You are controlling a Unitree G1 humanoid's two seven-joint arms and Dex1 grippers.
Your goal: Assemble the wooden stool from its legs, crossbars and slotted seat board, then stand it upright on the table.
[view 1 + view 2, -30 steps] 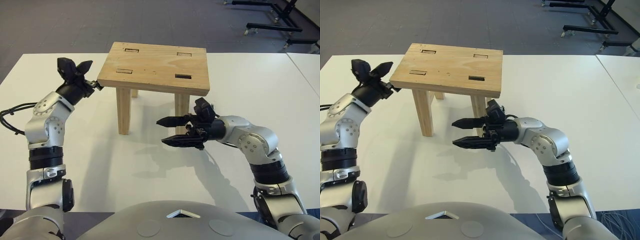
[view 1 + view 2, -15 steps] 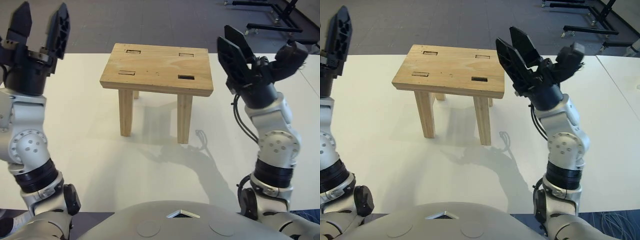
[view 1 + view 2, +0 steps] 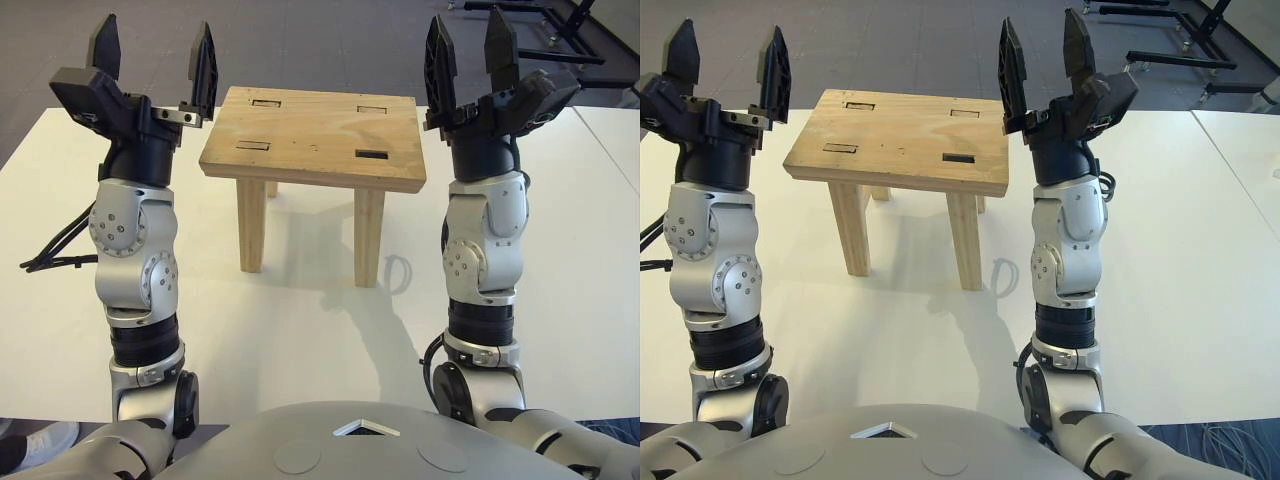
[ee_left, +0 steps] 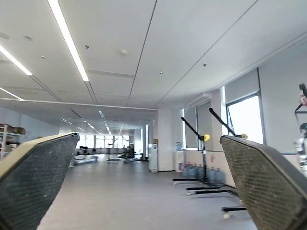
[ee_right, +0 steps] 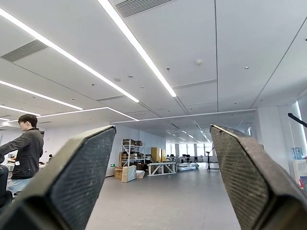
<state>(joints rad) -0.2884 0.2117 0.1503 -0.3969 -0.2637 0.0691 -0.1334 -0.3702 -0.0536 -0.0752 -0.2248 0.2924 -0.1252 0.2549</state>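
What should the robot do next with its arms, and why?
Probably just lower both arms to rest, keeping wide of the stool. It looks assembled and stands upright on its legs on the table. The left gripper and right gripper are open, pointing up on either side of it and touching nothing, so no work on it seems left.

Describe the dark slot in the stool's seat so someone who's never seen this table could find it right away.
A wooden stool stands upright in the middle of the white table. Its seat board has four rectangular slots, one toward each corner; the dark slot is the near one on the robot's right. The other three look pale, like the wood around them.
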